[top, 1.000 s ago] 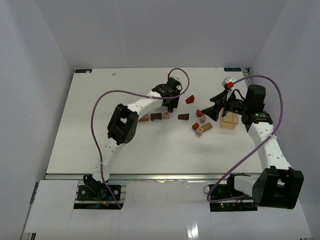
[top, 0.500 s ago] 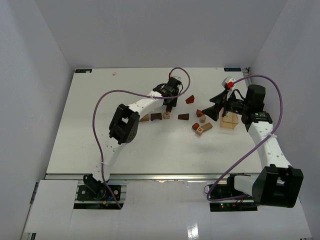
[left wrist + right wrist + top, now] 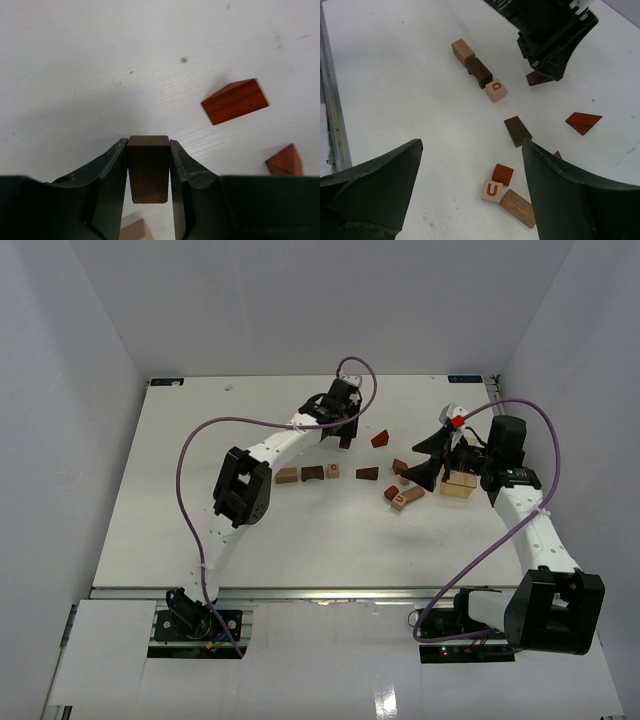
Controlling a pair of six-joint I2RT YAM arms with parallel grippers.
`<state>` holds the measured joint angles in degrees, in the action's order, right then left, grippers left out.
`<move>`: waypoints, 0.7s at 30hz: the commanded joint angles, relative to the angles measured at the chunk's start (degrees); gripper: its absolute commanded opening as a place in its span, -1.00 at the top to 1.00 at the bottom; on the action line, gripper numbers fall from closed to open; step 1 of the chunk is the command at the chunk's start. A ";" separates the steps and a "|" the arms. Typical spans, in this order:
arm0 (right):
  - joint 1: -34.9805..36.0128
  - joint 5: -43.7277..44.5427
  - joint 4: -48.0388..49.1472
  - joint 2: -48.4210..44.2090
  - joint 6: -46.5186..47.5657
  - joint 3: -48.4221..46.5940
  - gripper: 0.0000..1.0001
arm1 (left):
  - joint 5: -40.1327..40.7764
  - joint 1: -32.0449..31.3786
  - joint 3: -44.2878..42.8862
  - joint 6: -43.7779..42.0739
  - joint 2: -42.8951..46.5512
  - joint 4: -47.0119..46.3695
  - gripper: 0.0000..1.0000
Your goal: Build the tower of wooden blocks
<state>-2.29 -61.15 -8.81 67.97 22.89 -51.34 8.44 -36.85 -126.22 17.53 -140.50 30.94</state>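
Left tool (image 3: 148, 146) clamped on dark brown block (image 3: 148, 172). Right tool (image 3: 470, 150) wide open, empty. Other blocks (image 3: 495, 91) scattered over tabletop (image 3: 395, 75), none visibly stacked; tower looks barely begun.

The left arm (image 3: 275, 448) and the right arm (image 3: 535, 530) are each built of smooth white links joined by blocky black joint housings. A purple cable (image 3: 183, 475) loops beside the left arm, and a second purple cable (image 3: 520, 403) arcs over the right. The left hand (image 3: 344, 440) is matte black, with thick fingers (image 3: 112, 170) that have flat inner faces and lightly scuffed edges. The right hand (image 3: 425, 462) is black too, with broad wedge-shaped fingers (image 3: 560, 190). A small red part (image 3: 453, 421) sits on the right wrist beside a pale piece. The left base (image 3: 190, 620) is black, with thin coloured wires
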 commanded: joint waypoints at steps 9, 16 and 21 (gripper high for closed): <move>0.04 -16.37 12.72 0.60 -6.20 4.62 -0.78 | -36.62 8.43 43.74 11.11 40.98 -39.83 0.99; 7.75 -15.11 29.97 2.30 -28.79 8.50 -0.81 | -47.09 8.79 68.81 24.66 53.48 -70.71 1.00; 14.26 -12.66 30.10 2.63 -31.62 7.47 -0.87 | -48.97 7.13 75.01 28.80 55.09 -79.67 0.99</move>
<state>8.58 -74.36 15.32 71.00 -1.93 -43.18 -35.63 -28.60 -54.18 40.58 -86.92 -35.44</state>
